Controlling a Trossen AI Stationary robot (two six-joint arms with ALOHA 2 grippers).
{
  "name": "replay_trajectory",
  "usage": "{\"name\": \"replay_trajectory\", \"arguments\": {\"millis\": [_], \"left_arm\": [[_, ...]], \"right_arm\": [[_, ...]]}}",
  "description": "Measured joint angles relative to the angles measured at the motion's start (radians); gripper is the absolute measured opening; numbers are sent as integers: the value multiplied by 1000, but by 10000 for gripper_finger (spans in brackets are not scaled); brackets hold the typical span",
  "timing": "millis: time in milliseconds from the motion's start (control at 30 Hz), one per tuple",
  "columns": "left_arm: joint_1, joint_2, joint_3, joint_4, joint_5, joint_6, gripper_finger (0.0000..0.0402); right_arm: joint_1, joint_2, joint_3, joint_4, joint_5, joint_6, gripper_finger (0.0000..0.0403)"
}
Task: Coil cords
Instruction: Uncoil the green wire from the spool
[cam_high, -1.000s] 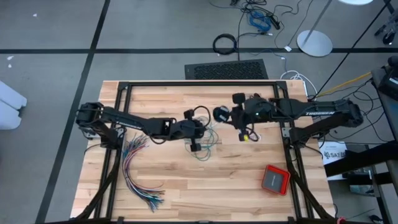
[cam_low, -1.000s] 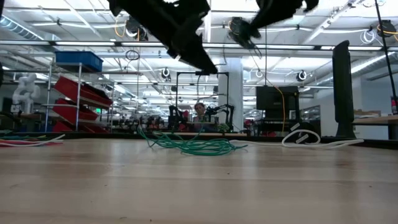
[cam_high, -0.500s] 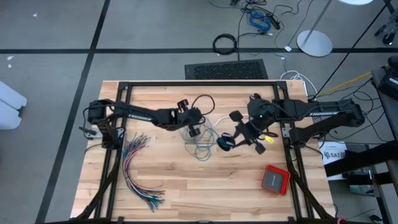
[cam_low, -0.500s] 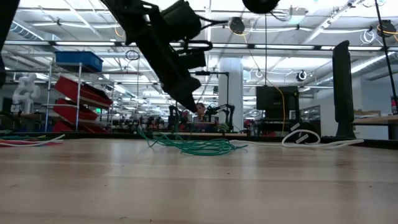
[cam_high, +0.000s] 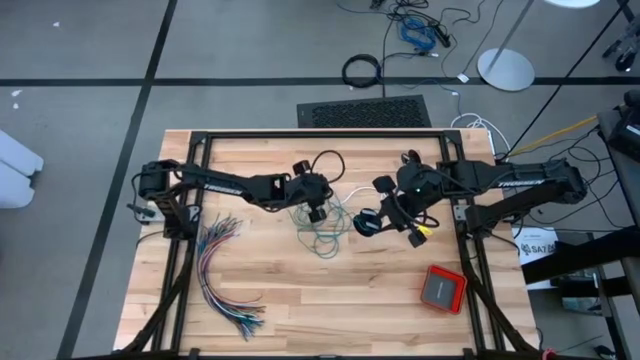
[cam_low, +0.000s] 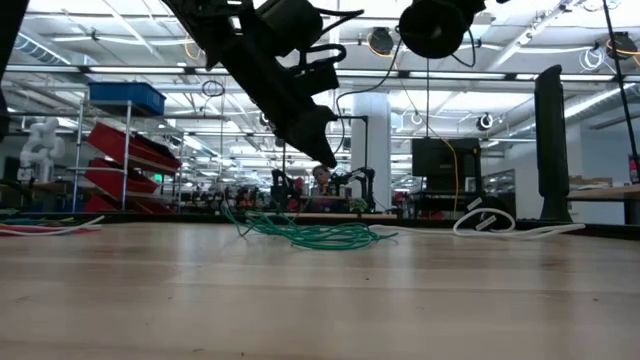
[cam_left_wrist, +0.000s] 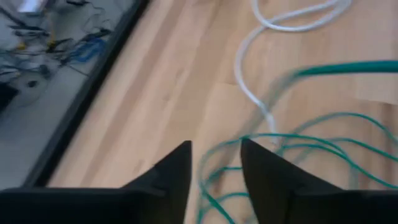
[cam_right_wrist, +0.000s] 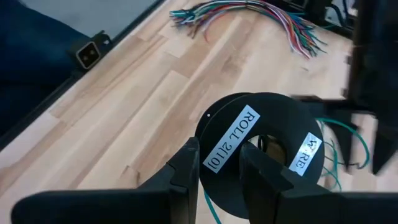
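Black spool (cam_right_wrist: 264, 155) clamped by right gripper (cam_right_wrist: 219, 163), label only wrist-visible | left gripper (cam_left_wrist: 215, 163) parted over teal cord (cam_left_wrist: 292, 146)

The cords (cam_high: 322, 228) lie mid-table, wire bundle (cam_high: 222, 272) left, spool (cam_high: 366, 224) right.

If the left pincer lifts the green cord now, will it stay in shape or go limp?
Probably limp: the green cord lies in loose, uneven loops on the table. It looks thin and light, so it should rise easily. The loops overlap, and a white cord runs beside them, so it may snag or drag that along.
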Motion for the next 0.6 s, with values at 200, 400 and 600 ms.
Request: {"name": "replay_trajectory", "arguments": {"millis": [200, 400, 600], "left_arm": [[-46, -22, 0, -3, 21, -43, 244], [-120, -71, 0, 18, -86, -36, 296], [-195, -80, 0, 44, -323, 12, 299]], "right_arm": [[0, 0, 0, 0, 3, -9, 78], [-12, 0, 0, -3, 51, -12, 78], [-30, 0, 0, 20, 49, -12, 78]]}}
